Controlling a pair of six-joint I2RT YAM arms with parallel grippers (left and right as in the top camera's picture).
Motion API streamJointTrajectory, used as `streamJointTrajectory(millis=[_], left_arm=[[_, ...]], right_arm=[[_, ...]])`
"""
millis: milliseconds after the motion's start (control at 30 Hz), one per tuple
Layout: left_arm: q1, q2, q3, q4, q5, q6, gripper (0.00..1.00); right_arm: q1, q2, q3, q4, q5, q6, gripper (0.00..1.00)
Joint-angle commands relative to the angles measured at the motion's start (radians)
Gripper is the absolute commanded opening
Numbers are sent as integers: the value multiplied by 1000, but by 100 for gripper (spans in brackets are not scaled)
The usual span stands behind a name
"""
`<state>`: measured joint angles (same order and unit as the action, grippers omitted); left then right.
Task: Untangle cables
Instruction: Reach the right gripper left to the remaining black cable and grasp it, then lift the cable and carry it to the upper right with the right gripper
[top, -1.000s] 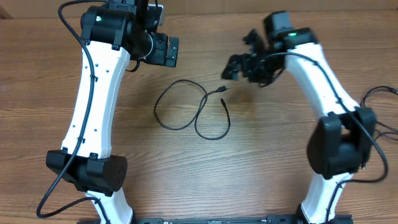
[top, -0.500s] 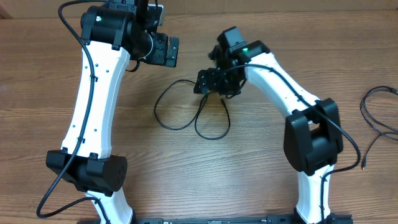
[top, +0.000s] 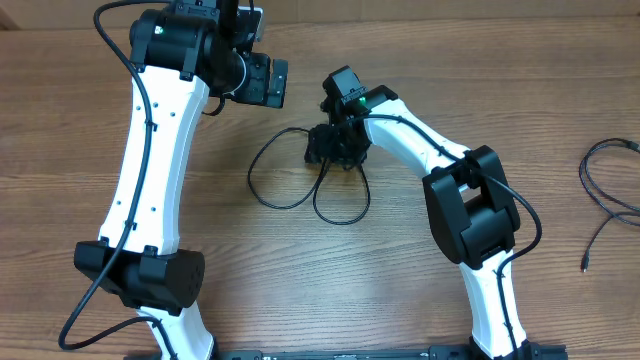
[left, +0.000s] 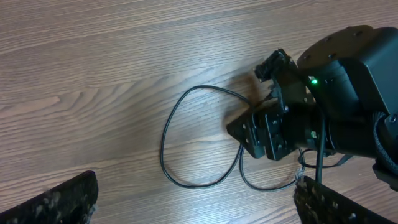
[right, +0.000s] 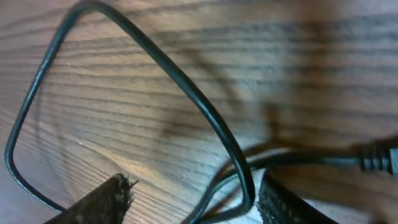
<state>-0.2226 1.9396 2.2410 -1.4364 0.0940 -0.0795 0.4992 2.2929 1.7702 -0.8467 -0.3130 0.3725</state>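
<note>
A thin black cable (top: 345, 222) lies in two crossing loops mid-table. My right gripper (top: 334, 150) is low over the crossing point of the loops. In the right wrist view its fingers (right: 193, 205) are open, with the cable (right: 186, 93) running between them close to the right finger, and a plug end (right: 379, 158) lies at the right edge. My left gripper (top: 262, 82) hangs open and empty above the table behind the loops. In the left wrist view its open fingers (left: 196, 208) look down on the cable (left: 165, 146) and the right gripper (left: 273, 127).
More thin black cable (top: 586, 172) lies at the table's right edge, with a small plug end (top: 584, 266) toward the front. The thicker arm cables run along both white arms.
My right arm has swung left from the far right and come down onto the crossing of the loops. The left arm and the cable have not moved.
</note>
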Motion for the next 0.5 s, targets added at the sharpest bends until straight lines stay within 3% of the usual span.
streamJointTrajectory(millis=[0, 67, 333, 467], left_arm=[[0, -21, 13, 1, 10, -13, 100], [0, -21, 13, 1, 10, -13, 100], [0, -21, 13, 1, 10, -13, 100], [0, -21, 13, 1, 10, -13, 100]], right_arm=[[12, 23, -56, 29, 34, 3, 55], [24, 23, -75, 37, 98, 28, 42], [84, 23, -87, 30, 277, 31, 37], [91, 23, -88, 23, 320, 74, 21]])
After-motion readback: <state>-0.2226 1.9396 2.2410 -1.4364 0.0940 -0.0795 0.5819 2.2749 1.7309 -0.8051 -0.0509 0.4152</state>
